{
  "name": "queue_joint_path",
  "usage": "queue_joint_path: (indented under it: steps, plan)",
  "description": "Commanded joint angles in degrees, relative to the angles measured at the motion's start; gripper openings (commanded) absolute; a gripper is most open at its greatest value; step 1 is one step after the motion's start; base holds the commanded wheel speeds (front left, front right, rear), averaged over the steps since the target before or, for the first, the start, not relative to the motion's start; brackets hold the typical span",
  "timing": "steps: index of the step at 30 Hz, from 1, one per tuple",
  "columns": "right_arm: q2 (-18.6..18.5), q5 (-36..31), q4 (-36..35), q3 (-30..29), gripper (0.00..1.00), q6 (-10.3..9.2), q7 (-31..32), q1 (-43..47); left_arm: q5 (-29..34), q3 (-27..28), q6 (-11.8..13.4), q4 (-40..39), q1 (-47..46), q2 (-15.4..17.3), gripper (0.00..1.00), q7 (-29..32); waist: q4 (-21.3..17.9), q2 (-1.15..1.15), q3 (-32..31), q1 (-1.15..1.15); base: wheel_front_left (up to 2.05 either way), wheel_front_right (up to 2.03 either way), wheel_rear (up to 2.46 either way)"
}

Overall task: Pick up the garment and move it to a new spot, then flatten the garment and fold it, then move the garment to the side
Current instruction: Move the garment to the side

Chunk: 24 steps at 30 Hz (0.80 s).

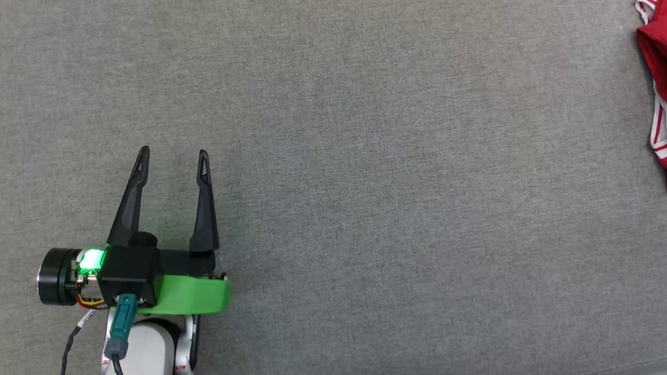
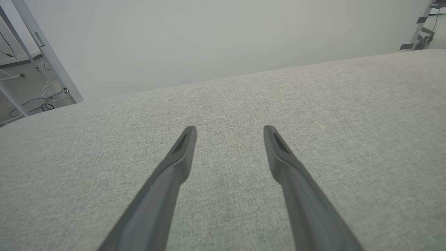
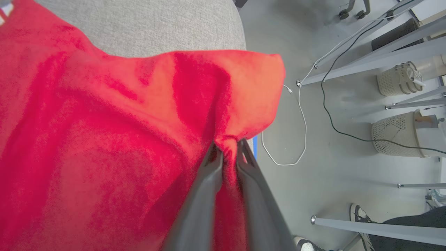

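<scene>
Garment (image 3: 104, 139) pinched by right gripper (image 3: 228, 144) at table (image 1: 365, 153) edge; left gripper (image 1: 173, 154) spread, empty. Side-move step judged in hand; release and clean withdrawal called for next.

red garment (image 1: 663, 45) – wht-striped trim (image 1: 662, 137), gry surface (image 1: 365, 153)

I can read nothing here: no words, numbers, brands or signs. What shows of the garment (image 3: 104, 146) is plain red cloth and striped trim, with no legible lettering. A small white tag (image 1: 87, 318) sits on a black cable (image 1: 67, 352), too small for me to read.
</scene>
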Motion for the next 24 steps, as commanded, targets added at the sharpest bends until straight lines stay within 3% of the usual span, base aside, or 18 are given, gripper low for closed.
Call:
queue_joint_path:
  steps: [1,6,9,13,17,24]
  plan:
    - [0.91,-0.60,0.74,-0.37,1.00,-0.04,-1.05,-1.01,0.49,-0.01,0.46,-0.08,-0.65,0.39,1.00,-0.34,-0.13,0.00,-0.62,-0.01,0.00,0.00,0.00]
    - [2.09,-2.84,2.16,-1.53,1.00,-0.04,-6.18,-1.05,0.09,-0.53,1.01,0.93,0.25,-0.06,1.00,-0.34,-0.07,0.00,-4.10,-0.01,0.00,0.00,0.00]
    - [2.55,-5.04,0.88,-3.34,1.00,-0.04,-12.27,-0.21,-0.31,-0.61,1.36,1.31,1.30,-0.36,1.00,-0.34,0.11,0.00,-7.00,-0.01,0.00,0.00,0.00]
    - [5.78,-7.05,-2.68,-8.04,1.00,-0.04,-20.95,2.83,-0.98,-0.20,1.98,1.60,3.41,-0.74,1.00,-0.34,0.55,0.00,-10.63,-0.01,0.00,0.00,0.00]
    - [11.10,-11.81,-8.92,-14.87,1.00,-0.04,-26.05,8.06,-1.59,0.24,2.15,2.05,5.42,-0.91,1.00,-0.34,1.75,0.00,-13.93,-0.01,0.00,0.00,0.00]
    - [23.98,-19.96,-27.64,-26.38,1.00,-0.04,-27.86,19.58,-2.63,0.91,2.30,2.67,7.64,-1.70,1.00,-0.34,5.30,0.00,-18.43,-0.01,0.00,0.00,0.00]
